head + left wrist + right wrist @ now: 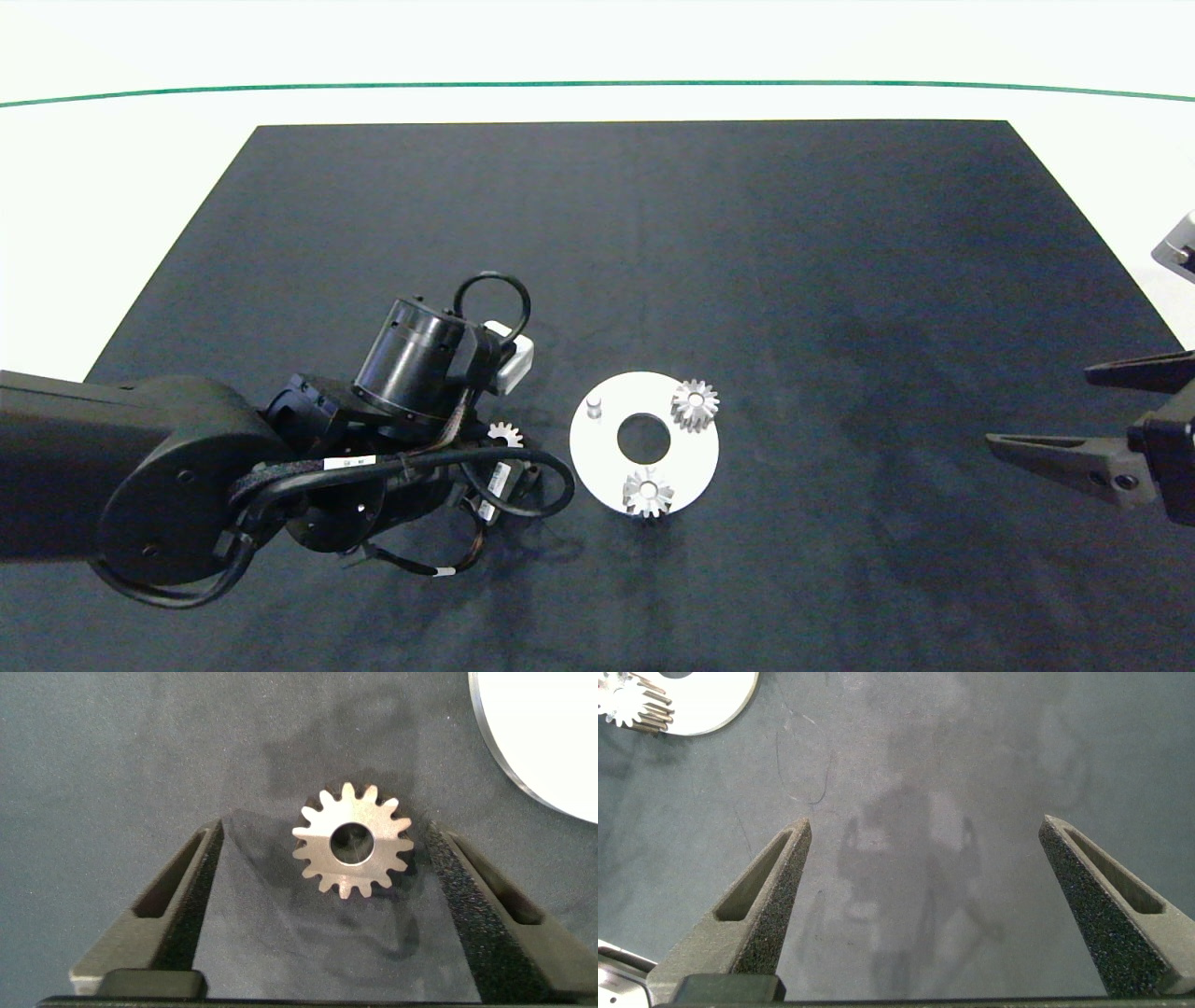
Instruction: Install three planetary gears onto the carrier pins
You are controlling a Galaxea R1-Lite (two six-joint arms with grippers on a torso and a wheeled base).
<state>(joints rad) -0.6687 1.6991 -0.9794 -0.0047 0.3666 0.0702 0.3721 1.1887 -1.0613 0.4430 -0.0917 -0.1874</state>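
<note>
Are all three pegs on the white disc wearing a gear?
No, two gears sit on the disc, but one peg is bare.

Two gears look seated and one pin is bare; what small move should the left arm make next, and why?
Probably close the left gripper on the third gear. That gear lies flat on the mat between its open fingers, not yet gripped, beside the disc, whose last pin stands bare. The right gripper waits open, well to the side.
</note>
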